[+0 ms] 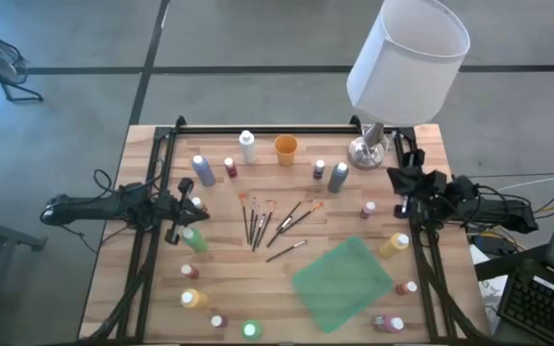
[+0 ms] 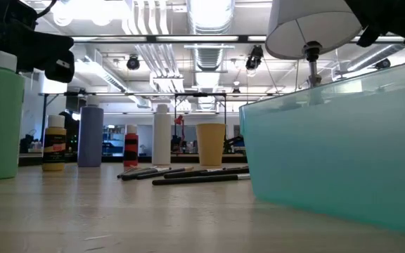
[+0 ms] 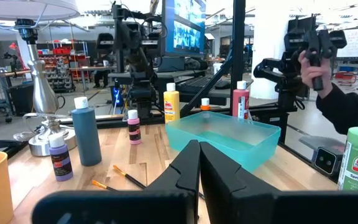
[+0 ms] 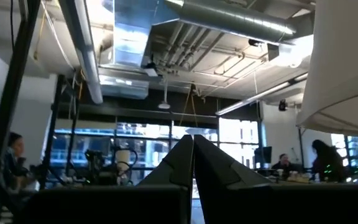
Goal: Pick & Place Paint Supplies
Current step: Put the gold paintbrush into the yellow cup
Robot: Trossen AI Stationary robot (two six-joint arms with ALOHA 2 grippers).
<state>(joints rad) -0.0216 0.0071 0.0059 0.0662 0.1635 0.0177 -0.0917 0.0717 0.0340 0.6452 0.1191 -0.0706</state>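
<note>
**Both arms parked at the table's sides, paint supplies spread out**

The left gripper [image 1: 183, 213] sits over the tabletop's left edge with its fingers pressed together and nothing between them; a green bottle [image 1: 194, 238] stands just beside it. The right gripper [image 1: 404, 183] hangs near the right edge, fingers likewise closed and empty (its wrist view looks up at the ceiling). The brushes [image 1: 275, 221] lie loosely fanned at the tabletop's centre. Paint bottles ring them: a tall white bottle [image 1: 248, 146] and an orange cup [image 1: 286, 148] along the far edge, a yellow bottle [image 1: 393, 244] toward the right edge. A teal tray [image 1: 341, 280] rests near the front right corner. The lamp [image 1: 407, 58] stands at the far right corner.
</note>
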